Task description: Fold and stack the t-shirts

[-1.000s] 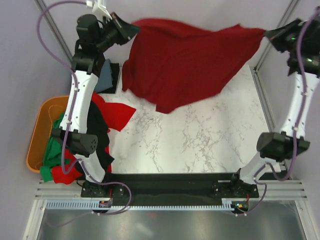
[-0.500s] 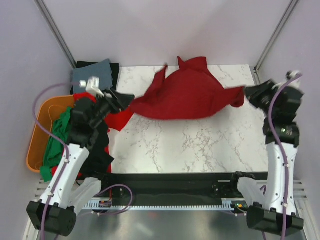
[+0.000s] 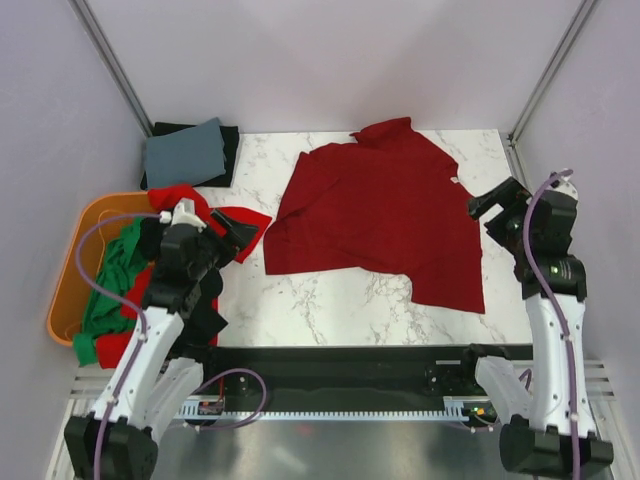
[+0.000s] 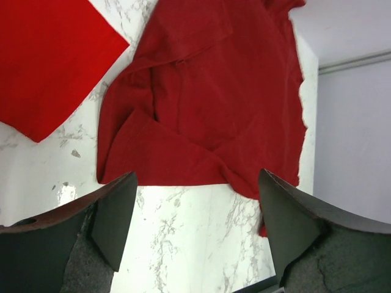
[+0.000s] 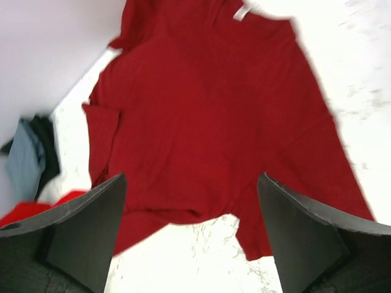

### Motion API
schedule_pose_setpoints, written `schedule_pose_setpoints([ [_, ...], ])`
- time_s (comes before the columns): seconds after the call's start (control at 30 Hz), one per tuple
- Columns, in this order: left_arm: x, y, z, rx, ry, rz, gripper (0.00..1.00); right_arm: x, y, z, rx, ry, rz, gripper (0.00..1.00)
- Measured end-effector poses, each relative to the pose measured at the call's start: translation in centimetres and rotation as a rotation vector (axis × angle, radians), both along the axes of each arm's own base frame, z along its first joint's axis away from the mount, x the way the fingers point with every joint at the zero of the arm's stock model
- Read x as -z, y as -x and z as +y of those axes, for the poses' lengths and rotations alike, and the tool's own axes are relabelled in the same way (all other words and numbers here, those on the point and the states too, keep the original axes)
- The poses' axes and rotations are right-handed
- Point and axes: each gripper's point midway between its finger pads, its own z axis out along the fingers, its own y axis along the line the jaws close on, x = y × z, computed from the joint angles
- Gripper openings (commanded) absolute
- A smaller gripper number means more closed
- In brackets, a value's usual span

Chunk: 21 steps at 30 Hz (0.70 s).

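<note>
Lying flat: I see the dark red short-sleeved cloth t-shirt (image 3: 380, 200) spread on the white marble table (image 3: 340, 295).
Left tool (image 4: 194, 183): fingers apart, empty.
Right tool (image 5: 190, 180): fingers apart, empty.

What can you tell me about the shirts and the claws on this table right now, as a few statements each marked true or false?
1. The dark red t-shirt lies spread out on the table. True.
2. The left claw grips the dark red t-shirt. False: its jaws stand open and hold nothing.
3. The right claw is open. True.
4. The orange tub stands at the table's right edge. False: it stands at the left edge.
5. A folded grey-blue shirt lies at the far left corner. True.
</note>
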Motion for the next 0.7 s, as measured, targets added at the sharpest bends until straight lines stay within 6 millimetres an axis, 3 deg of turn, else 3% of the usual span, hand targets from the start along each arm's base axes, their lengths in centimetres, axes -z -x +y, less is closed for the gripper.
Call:
schedule_pose_setpoints([
  [0.1,1.2,-1.4,-1.5,0.066,-0.032,0.066,0.82,3.2,-2.1,1.9,-0.118,-0.052,0.084,0.94],
  [0.17,2.9,-1.7,-3.3,0.138,-0.067,0.129,0.82,7.3,-2.9,3.9,-0.212,-0.086,0.212,0.93],
  [0.27,5.0,-1.8,-7.8,0.298,-0.157,0.206,0.83,13.4,-3.3,7.4,-0.355,-0.103,0.42,0.93],
  [0.33,5.9,-2.1,-11.0,0.396,-0.214,0.231,0.82,16.5,-2.4,9.4,-0.434,-0.103,0.531,0.93],
  [0.43,7.4,-2.3,-13.3,0.46,-0.276,0.263,0.77,18.2,-1.2,10.3,-0.478,-0.1,0.588,0.93],
  [0.57,9.0,-3.2,-12.4,0.431,-0.368,0.308,0.72,18.4,-0.8,10.0,-0.489,-0.081,0.583,0.93],
  [0.7,9.4,-5.7,-11.5,0.382,-0.48,0.33,0.71,19.0,-0.3,9.8,-0.5,-0.062,0.588,0.93],
])
